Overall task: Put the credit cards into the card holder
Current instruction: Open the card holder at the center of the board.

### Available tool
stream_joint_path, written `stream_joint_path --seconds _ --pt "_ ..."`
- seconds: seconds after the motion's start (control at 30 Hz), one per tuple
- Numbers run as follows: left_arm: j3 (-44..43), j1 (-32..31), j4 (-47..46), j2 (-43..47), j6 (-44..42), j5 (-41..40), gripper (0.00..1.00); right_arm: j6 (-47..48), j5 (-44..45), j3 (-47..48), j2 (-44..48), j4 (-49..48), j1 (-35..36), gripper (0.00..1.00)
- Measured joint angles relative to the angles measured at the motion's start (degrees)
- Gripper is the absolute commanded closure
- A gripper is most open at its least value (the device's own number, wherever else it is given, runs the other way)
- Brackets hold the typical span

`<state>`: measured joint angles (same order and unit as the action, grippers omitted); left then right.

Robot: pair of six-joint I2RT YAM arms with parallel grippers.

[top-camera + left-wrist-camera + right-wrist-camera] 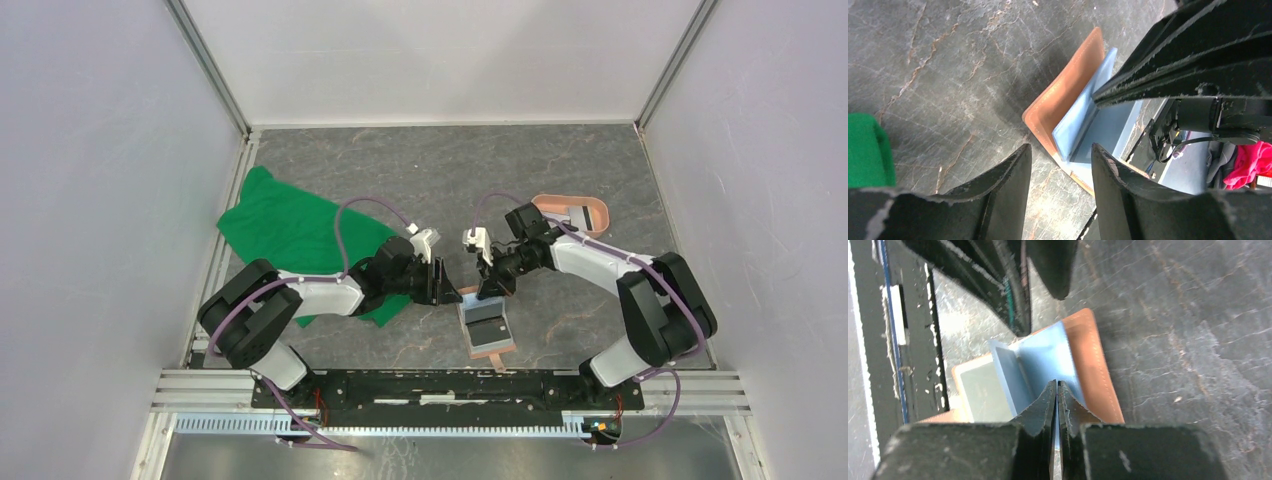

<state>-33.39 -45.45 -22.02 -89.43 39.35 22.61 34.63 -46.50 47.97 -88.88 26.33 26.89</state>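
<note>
Pinching the card holder (1090,355) by its blue flap, mid-frame, my right claw (1057,390) propped it open for loading while my left claw (1060,152) hung spread.

Dark grey marbled bench (420,170) boxed in by plain pale walls (100,150) at 9, 12 and 3 o'clock, aluminium corner posts (210,65) at 11 and 1, slotted aluminium rail (200,385) along 6, lighting even, shadows soft.

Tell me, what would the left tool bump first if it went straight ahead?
Probably the open tan-orange leather card holder: the left tool points at its raised blue-grey pocket flap, though depth is unclear.
</note>
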Motion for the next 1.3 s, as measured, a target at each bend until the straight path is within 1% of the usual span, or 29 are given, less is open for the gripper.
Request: stream_joint_path --seconds 0.13,0.37,0.57,0.83,0.97,1.13,1.3 --pt "0.2 0.0 -2.3 0.0 0.0 0.7 0.42 3.5 -1.4 -1.2 1.3 3.5 0.0 0.93" --pt "0.3 0.0 -4.7 0.0 0.0 2.1 0.4 11.4 -4.7 -1.8 2.3 9.7 0.0 0.93" --pt "0.3 0.0 -5.7 -0.9 -0.1 3.6 0.39 15.7 -4.6 -6.2 5.9 12.0 0.2 0.9" --pt "0.4 -0.6 -6.4 -1.4 -2.7 5.6 0.38 15.5 -1.5 -8.5 6.6 10.2 0.8 0.87" --pt "2.7 -1.1 -6.5 2.7 -5.1 4.5 0.37 14.9 0.6 -8.9 6.8 8.3 1.6 0.86" --pt "5.0 -1.2 -7.8 9.4 -6.9 2.3 0.33 13.5 2.8 -10.2 8.6 5.9 3.1 0.84" --pt "7.0 -1.2 -10.7 10.1 -7.5 1.5 0.29 12.6 4.3 -10.6 9.0 4.0 4.2 0.82"
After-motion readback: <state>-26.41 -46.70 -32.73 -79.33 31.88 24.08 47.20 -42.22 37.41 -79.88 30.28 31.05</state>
